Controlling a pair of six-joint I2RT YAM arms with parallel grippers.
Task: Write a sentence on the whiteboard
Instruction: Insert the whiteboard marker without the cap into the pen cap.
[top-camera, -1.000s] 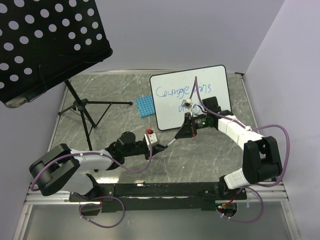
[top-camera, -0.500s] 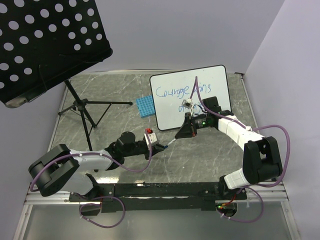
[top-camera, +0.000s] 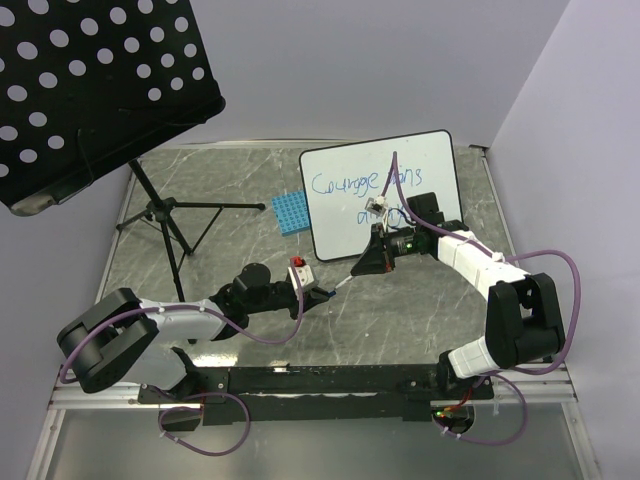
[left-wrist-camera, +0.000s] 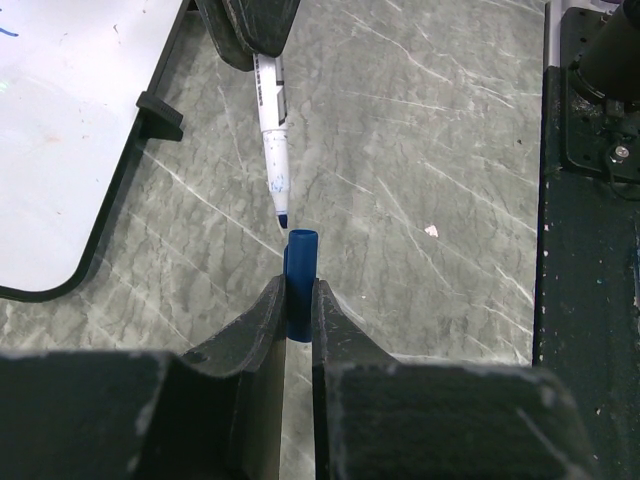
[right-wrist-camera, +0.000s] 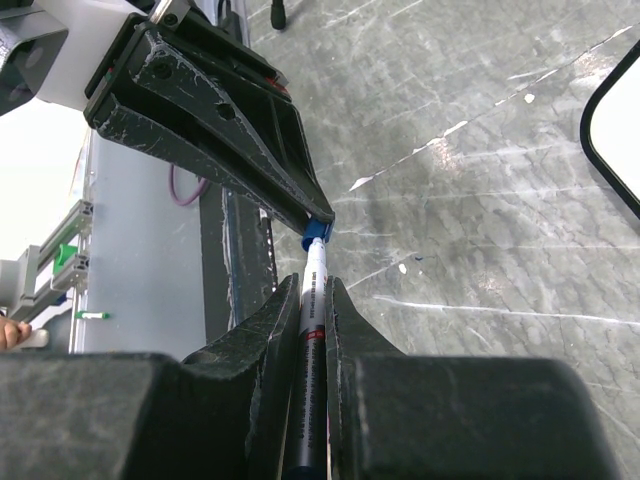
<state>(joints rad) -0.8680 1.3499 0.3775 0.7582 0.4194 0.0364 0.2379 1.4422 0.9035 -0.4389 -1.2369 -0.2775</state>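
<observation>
Blue cap, left pincer — marker, right pincer

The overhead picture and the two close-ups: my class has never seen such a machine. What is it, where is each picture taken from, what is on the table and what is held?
This is a robot with two jointed arms bolted at the near edge of a grey marble-patterned table. The wide picture comes from a fixed camera above and behind the arms. Each close-up comes from a camera on one wrist. On the table stand a white rectangular whiteboard carrying blue handwritten words, a small blue gridded rack and a black perforated music stand. The left end effector is shut on a blue marker cap. The right end effector is shut on a white marker pen, its tip close to the cap's open end.
</observation>
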